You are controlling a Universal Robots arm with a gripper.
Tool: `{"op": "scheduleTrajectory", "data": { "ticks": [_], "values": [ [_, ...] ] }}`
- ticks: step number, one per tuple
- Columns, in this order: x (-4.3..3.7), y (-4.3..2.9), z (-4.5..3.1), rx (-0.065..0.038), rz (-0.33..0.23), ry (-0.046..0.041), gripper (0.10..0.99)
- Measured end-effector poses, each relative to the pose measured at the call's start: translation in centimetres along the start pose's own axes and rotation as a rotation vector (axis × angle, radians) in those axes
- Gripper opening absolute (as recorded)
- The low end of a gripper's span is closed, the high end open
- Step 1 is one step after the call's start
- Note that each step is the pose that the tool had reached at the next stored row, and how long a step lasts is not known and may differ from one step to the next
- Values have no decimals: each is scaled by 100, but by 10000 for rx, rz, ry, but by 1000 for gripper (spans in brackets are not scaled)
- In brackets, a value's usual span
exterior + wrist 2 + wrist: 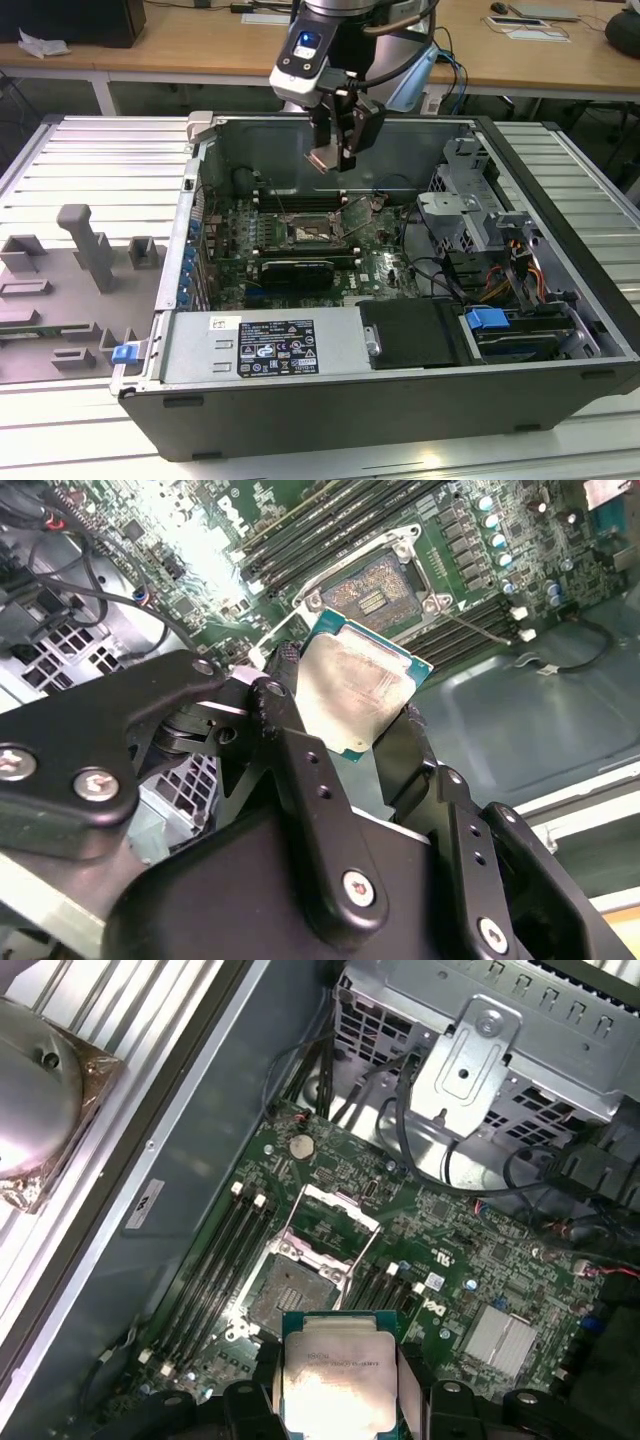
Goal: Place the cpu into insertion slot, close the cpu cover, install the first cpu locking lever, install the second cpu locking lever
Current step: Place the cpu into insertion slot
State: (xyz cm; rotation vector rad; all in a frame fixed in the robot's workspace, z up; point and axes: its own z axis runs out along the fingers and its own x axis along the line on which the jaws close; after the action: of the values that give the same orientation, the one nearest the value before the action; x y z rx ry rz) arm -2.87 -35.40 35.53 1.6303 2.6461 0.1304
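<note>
Gripper (340, 715) around cpu (350, 685), above socket (375, 585)

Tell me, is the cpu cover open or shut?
Open: the cpu cover stands swung up, the socket beside it bare.

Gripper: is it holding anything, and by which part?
The gripper holds the cpu, clamped by two opposite edges, its metal top exposed.

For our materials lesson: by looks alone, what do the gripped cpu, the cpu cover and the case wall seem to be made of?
The cpu: apparently a metal lid, matt silvery-beige and smudged, on a green board-like rim. The cpu cover: probably thin stamped steel, bright silver with glints along its frame. The case wall: likely sheet metal, flat, with a dull grey finish.
</note>
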Motion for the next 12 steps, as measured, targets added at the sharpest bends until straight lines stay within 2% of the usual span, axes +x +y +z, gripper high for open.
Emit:
{"op": "scheduleTrajectory", "data": {
  "ticks": [12],
  "values": [
    [0, 0, 5, -20, 1097, -96, 545]
  ]
}}
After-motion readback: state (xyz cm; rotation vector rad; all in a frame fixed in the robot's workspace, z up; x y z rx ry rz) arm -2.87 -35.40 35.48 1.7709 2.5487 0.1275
